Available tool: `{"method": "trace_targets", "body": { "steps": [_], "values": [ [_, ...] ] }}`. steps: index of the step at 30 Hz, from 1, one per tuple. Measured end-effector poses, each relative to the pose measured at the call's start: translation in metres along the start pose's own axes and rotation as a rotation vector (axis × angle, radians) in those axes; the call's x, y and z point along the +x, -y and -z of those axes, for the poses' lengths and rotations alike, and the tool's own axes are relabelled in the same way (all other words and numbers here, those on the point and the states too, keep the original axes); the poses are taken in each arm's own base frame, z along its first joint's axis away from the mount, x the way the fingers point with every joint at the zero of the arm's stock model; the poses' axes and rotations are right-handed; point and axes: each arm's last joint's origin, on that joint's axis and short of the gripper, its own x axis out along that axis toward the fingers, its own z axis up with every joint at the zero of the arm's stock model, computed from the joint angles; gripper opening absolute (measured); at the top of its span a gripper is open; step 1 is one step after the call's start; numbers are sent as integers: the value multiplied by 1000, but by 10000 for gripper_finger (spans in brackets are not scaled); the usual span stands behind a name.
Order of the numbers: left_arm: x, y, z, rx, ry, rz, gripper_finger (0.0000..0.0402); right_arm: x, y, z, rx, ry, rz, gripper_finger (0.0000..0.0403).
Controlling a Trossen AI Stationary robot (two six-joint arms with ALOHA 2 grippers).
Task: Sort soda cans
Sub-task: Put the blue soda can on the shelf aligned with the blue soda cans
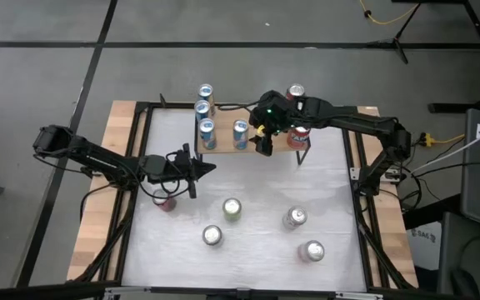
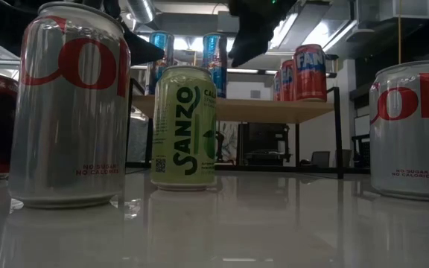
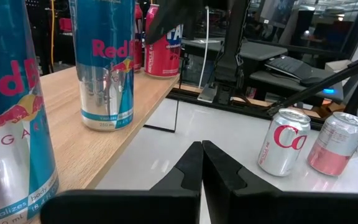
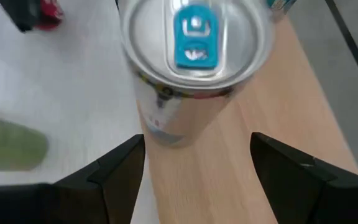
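Right tool (image 4: 197, 168), spread wide w/ nothing held, hovers by the blue can (image 4: 194, 68) on the far shelf (image 4: 278, 124): probably light, thin-walled, slick metal (dents easily), so grip mid-body; left tool (image 3: 202, 163) clenched empty.

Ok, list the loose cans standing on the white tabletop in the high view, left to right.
Red can → silver can → pale green can → silver can with red lettering → silver can nearest the right edge.
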Motion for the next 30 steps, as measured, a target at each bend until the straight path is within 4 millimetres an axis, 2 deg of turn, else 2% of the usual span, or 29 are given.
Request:
{"method": "trace_targets", "body": {
  "steps": [10,19,30],
  "values": [
    [0,0,0,1,-2,0,0,35,2,5,0,-83,36,280],
    [0,0,1,3,-7,-1,0,60,4,2,-17,-55,48,280],
    [0,0,1,3,-7,-1,0,66,4,2,-33,-49,48,280]
  ]
}}
